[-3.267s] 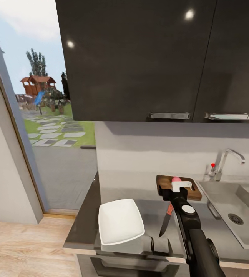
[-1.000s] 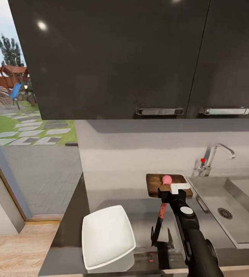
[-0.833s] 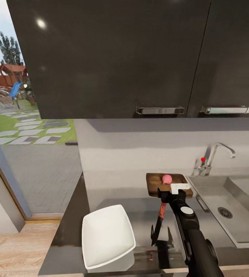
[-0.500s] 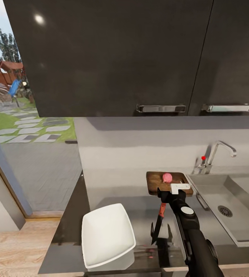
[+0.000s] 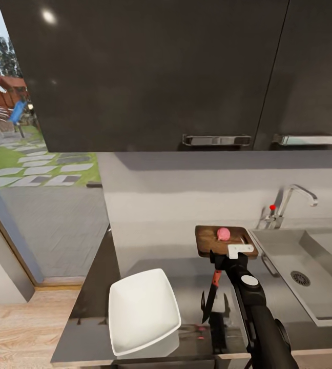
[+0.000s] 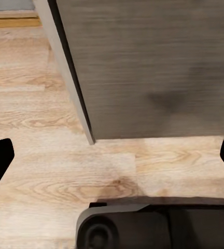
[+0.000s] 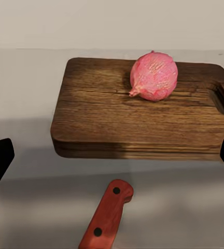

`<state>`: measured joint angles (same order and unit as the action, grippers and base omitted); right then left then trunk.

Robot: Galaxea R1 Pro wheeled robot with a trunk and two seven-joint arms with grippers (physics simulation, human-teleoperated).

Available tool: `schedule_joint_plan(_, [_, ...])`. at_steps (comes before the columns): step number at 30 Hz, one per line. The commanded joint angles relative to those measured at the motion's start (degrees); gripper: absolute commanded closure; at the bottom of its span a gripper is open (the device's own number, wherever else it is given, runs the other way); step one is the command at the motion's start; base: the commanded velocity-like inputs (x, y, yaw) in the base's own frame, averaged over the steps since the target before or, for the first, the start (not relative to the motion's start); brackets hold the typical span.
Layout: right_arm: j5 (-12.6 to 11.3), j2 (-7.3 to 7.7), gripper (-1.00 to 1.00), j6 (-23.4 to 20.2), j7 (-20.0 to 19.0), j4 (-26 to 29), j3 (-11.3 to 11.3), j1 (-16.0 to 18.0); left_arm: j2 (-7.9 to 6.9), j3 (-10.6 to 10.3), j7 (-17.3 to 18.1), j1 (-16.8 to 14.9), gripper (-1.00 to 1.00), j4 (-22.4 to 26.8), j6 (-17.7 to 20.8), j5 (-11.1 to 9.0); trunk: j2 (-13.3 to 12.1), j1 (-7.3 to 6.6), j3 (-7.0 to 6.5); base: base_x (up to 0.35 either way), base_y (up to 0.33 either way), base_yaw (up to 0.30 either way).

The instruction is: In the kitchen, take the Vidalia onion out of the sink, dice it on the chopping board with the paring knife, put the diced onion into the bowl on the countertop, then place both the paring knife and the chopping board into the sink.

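A: Where does it all lie?

B: The onion (image 5: 223,234) sits whole on the board (image 5: 212,248), which lies on the counter (image 5: 186,279) just left of the sink (image 5: 324,307). The knife (image 5: 210,296) lies flat on the counter near the board, with its red handle pointing at the board's near edge and not touching it. The bowl (image 5: 143,311) is to the near left, close to the counter's front edge.

A: And the grippers?

B: The right gripper (image 5: 228,254) hangs over the knife's handle end with its fingers spread wide and nothing between them. The left gripper (image 6: 112,158) is just as wide and empty, low down and facing the floor (image 6: 44,161) and a cabinet (image 6: 153,67) side.

A: What could go wrong?

B: My guess is the knife pickup. The handle is thin and lies flat, so the fingers may scrape the counter or push it aside instead of closing on it. A push away from the robot would drive it into the board and could shift it.

A: Anything else?

B: The onion is round and loose, so it will likely roll under the blade and could end up off the board's right end, in the sink. The bowl could also be nudged off that front edge.

A: Any writing or brands?

B: None that I can read.
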<state>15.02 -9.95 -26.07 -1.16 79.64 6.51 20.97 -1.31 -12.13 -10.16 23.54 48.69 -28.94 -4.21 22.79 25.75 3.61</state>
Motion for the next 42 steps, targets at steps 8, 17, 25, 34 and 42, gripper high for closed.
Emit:
schedule_joint_plan(8, [0.38, -0.05, -1.00, -0.30, -0.07, 0.08, 0.02, 0.05, 0.65, -0.44, -0.39, 0.31, -1.00, -5.14, -0.03, -0.54, 0.13, 0.04, 0.85, 0.000, 0.000, 0.000])
schedule_joint_plan(17, [0.43, -0.05, -1.00, -0.30, -0.07, 0.11, 0.03, 0.04, 0.78, -0.44, -0.39, 0.31, -1.00, -6.38, -0.06, -0.62, 0.13, 0.04, 1.66, 0.000, 0.000, 0.000])
schedule_joint_plan(25, [0.45, -0.05, -1.00, -0.30, -0.07, 0.15, 0.19, 0.03, 0.84, -0.40, -0.39, 0.30, -1.00, -6.59, 0.00, -0.63, 0.13, 0.04, 2.38, 0.000, 0.000, 0.000])
schedule_joint_plan(34, [0.45, -0.04, -1.00, -0.30, -0.07, 0.16, 0.20, 0.03, 0.87, -0.40, -0.39, 0.28, -1.00, -7.21, 0.02, -0.63, 0.13, 0.04, 3.19, 0.153, -0.027, 0.000])
schedule_joint_plan(42, [0.45, -0.05, -1.00, -0.30, -0.07, 0.16, 0.18, 0.03, 0.82, -0.37, -0.31, 0.29, -1.00, -7.39, -0.06, -0.63, 0.13, 0.04, 3.92, 0.084, -0.035, 0.000])
